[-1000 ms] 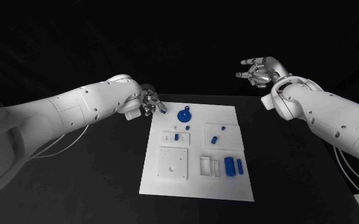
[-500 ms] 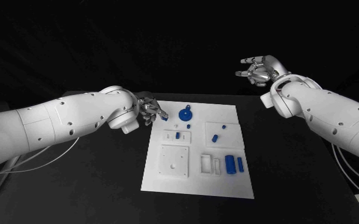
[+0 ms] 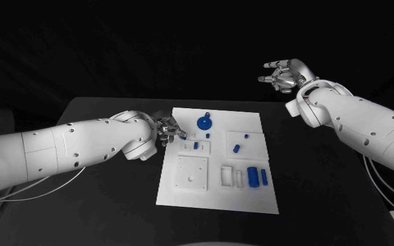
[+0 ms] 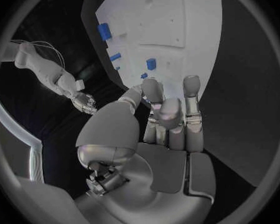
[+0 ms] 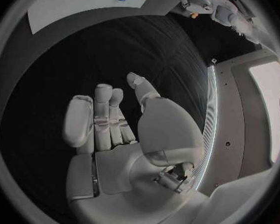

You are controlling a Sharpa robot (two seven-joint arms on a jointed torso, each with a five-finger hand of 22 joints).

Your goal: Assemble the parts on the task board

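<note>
your left hand (image 3: 167, 130) has moved nearer along the task board's (image 3: 218, 200) left edge, fingers curled, grip unclear; right hand (image 3: 282, 77) raised far right, spread, empty; the white board's long axis runs near-to-far mid-table, blue parts (image 3: 254, 176) on it

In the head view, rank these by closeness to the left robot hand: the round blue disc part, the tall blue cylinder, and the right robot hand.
Measured from the left robot hand, at the task board's left edge:
1. Round blue disc part, just beside it at the board's far end.
2. Tall blue cylinder, at the board's near right.
3. Right robot hand, raised beyond the board's far right corner.
</note>
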